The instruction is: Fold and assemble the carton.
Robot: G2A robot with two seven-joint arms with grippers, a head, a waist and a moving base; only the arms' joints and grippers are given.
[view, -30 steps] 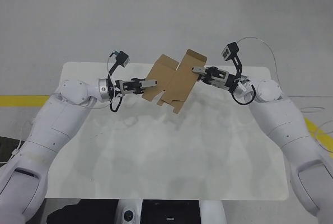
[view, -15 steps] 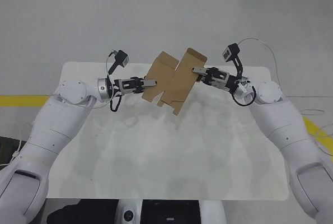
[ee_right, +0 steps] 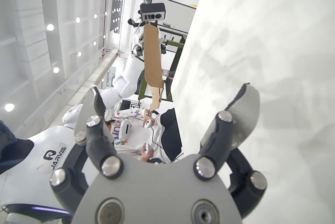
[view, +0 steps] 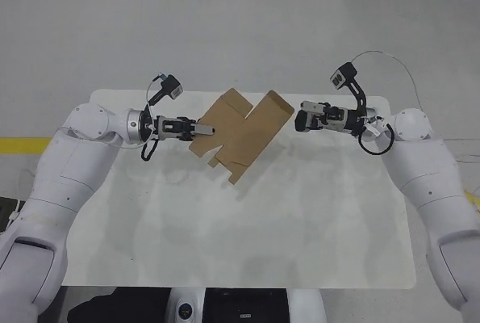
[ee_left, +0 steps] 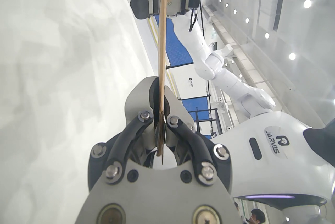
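Over the far half of the surface (view: pixel 223 242), the flattened carton (view: pixel 241 133) is held by 1 edge only, so it could sag, twist or slip once folding starts. The left jaws are clenched on its left edge. The right jaws, spread wide and empty, sit just right of it.

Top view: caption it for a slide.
Left claw pinches the flat brown cardboard carton over the white table; open right claw hangs clear of it.

White table (view: pixel 223 242) (rounded corners), faintly mottled top, standing on grey floor (view: pixel 223 40).
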